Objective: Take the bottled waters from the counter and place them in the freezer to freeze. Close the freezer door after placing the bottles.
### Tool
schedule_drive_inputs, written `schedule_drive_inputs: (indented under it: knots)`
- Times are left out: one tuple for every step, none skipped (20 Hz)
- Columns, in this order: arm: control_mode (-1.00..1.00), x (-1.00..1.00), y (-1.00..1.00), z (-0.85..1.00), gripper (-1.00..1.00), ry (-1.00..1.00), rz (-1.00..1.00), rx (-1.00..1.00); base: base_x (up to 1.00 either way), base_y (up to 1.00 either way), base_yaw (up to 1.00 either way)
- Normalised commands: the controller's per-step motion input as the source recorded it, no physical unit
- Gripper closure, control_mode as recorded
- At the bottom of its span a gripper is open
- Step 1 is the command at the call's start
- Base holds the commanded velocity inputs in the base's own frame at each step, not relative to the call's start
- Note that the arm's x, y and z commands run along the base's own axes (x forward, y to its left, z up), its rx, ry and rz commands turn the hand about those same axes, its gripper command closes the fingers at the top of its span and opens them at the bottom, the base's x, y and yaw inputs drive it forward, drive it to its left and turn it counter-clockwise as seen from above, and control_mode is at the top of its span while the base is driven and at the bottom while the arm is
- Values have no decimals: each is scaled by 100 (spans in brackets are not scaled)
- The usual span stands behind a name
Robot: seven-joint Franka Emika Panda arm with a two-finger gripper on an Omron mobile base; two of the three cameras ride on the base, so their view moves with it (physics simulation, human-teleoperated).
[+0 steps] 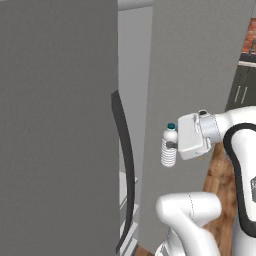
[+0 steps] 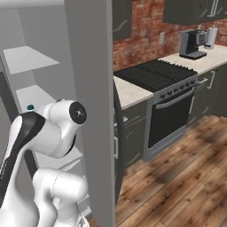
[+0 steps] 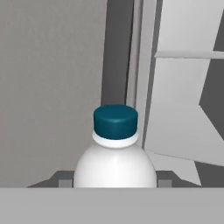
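A white robot arm's two-finger gripper [image 1: 175, 145] pinches a small white plastic water bottle [image 1: 169, 147] with a dark blue cap, upright, before the tall grey freezer [image 1: 60, 125], whose grey door panel [image 2: 91, 111] stands open on pale shelves [image 2: 31, 60]. Beyond: plank wood floor [image 2: 177, 177], red brick wall [image 2: 142, 40], black stove top [image 2: 155, 73], beige speckled counter [image 2: 131, 91], a coffee machine [image 2: 191, 44]. No writing can be read.

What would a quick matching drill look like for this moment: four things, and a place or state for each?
Things:
1. bottled water
2. freezer door
3. stove
4. coffee machine

States:
A. swung open
B. black, right of the fridge
C. held upright in the gripper
D. on the far counter

Pairs: 1-C, 2-A, 3-B, 4-D
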Motion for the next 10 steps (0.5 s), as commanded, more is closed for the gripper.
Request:
schedule_drive_inputs:
  knots:
    - [-100,47,58,0,100,0,0,0,0,0,0]
    - [-100,52,51,-12,100,0,2,0,0,0,0]
    - [-100,37,3,-14,100,0,19,0,0,0,0]
    - [-100,42,0,-18,100,11,19,1,0,0,0]
    - [-100,40,0,-12,100,9,4,0,0,0,0]
    - [-100,34,-1,0,100,0,0,0,0,0,0]
    - [-100,44,0,0,100,0,0,0,0,0,0]
    - [-100,56,18,0,100,-2,0,0,0,0,0]
    - [-100,55,26,-1,100,-4,0,0,0,0,0]
    - [-100,54,33,-1,100,-8,0,0,0,0,0]
